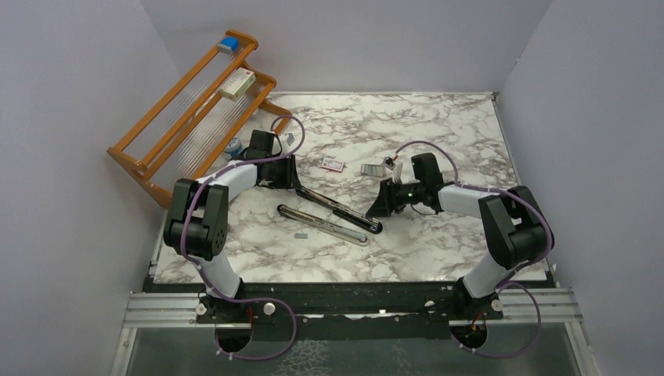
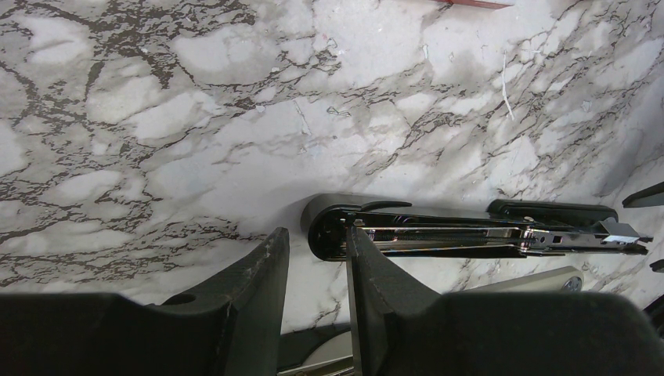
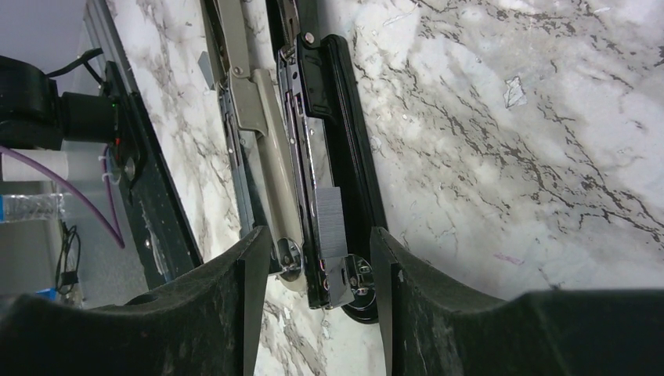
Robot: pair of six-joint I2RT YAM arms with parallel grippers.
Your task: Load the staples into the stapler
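Note:
The black stapler lies opened flat on the marble, its silver rail facing up. A grey ribbed strip of staples sits on the rail near its front end. Another small strip lies loose on the table. The red-and-white packet and grey tray lie farther back. My left gripper is partly open at the stapler's hinge end, holding nothing. My right gripper is open, its fingers on either side of the rail's front end and apart from it.
A light grey stapler-like tool lies alongside the black stapler on its near side; it also shows in the right wrist view. A wooden rack stands at the back left with a white-and-red box on it.

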